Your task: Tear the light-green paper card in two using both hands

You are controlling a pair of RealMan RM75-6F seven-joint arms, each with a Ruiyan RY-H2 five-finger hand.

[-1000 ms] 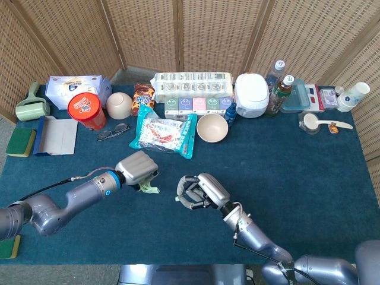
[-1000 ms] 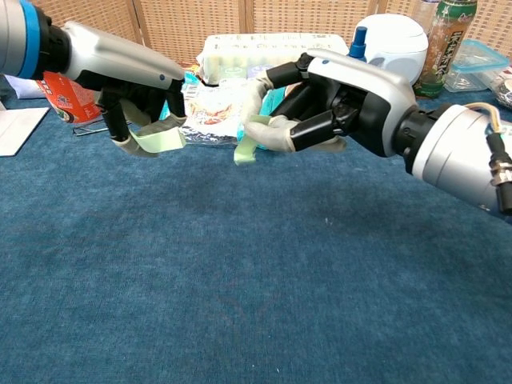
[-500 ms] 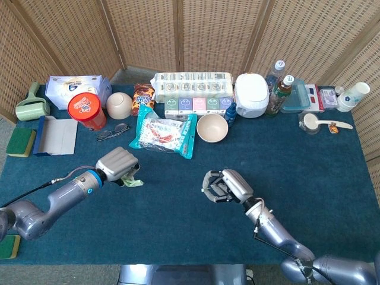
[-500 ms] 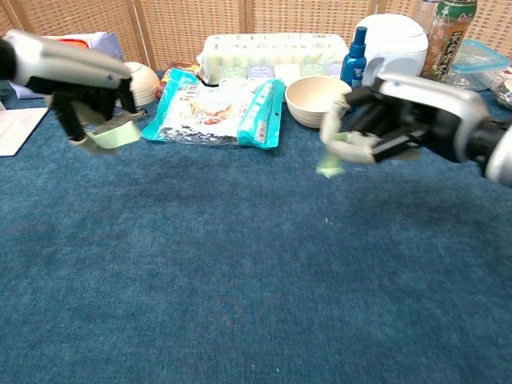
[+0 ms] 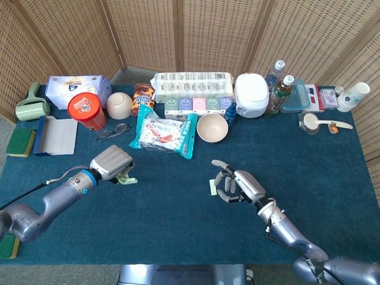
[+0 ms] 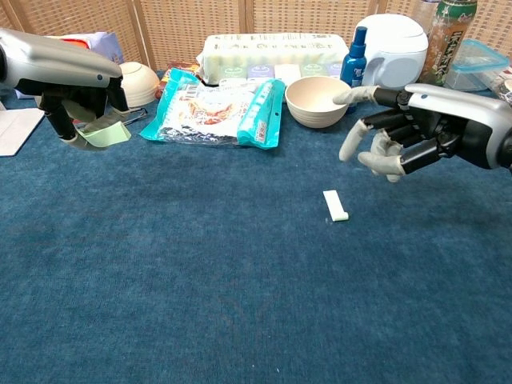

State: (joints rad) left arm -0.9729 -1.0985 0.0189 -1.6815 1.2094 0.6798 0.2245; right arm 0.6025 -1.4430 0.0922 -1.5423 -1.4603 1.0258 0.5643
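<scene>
Card is in two pieces. One strip (image 6: pixel 336 206) lies flat on the blue tabletop (image 6: pixel 240 304), just beside and below the right hand (image 6: pixel 384 140), apart from it; in the head view the same strip (image 5: pixel 212 188) sits just left of that hand (image 5: pixel 237 185). Right hand holds nothing, fingers spread and hanging above the cloth. Left hand (image 6: pixel 76 100) is curled around the other piece (image 6: pixel 104 134), which droops from under its fingers, clear of the tabletop; in the head view the left hand (image 5: pixel 110 163) shows a bit of green at its lower right edge (image 5: pixel 126 179). Judgement: tear looks done, and the step in hand is letting go of the halves and clearing away. To do it well, the left hand should lower until the piece nearly touches the cloth, then spread its fingers slowly so the paper slides out instead of clinging or flicking off. Keep it short of the snack bag (image 6: pixel 216 112) and glasses (image 5: pixel 113 131) (both near that hand). Right hand should lift straight up, not sweep sideways, since any brush would skid the light strip. Bowl (image 6: pixel 318 100) sits behind it, well apart.
</scene>
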